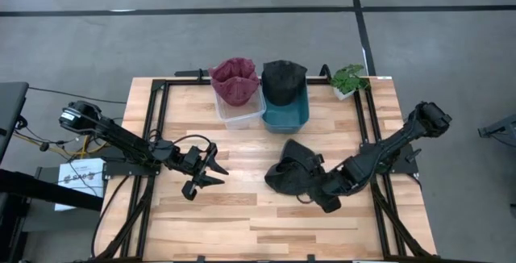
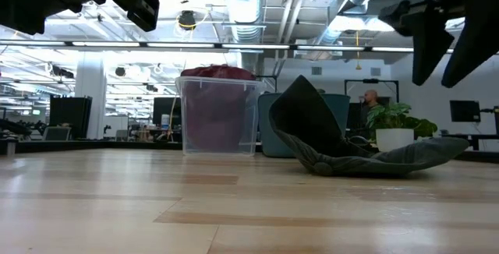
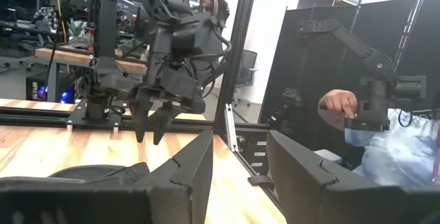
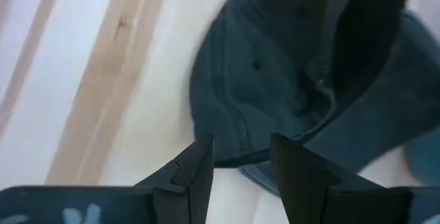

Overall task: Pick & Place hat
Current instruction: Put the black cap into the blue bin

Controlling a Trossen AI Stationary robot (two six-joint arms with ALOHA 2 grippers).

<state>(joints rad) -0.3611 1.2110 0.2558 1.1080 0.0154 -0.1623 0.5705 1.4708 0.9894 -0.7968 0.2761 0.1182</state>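
A dark cap (image 1: 292, 170) lies crumpled on the wooden table, right of centre. In the low view the cap (image 2: 343, 151) rests on its flattened side with one part standing up. My right gripper (image 1: 316, 194) hangs open just above the cap's near right edge; the right wrist view shows its fingers (image 4: 240, 154) over the cap's rim (image 4: 275, 80), and the low view shows the gripper (image 2: 448, 51) well clear of it. My left gripper (image 1: 211, 174) waits open above the table to the cap's left, pointing toward it (image 3: 240, 148).
At the table's far edge stand a clear bin (image 1: 239, 110) holding a maroon hat (image 1: 235, 80) and a teal bin (image 1: 286, 114) holding a dark hat (image 1: 283, 79). A small potted plant (image 1: 349, 78) stands to their right. Bare wood lies near the front edge.
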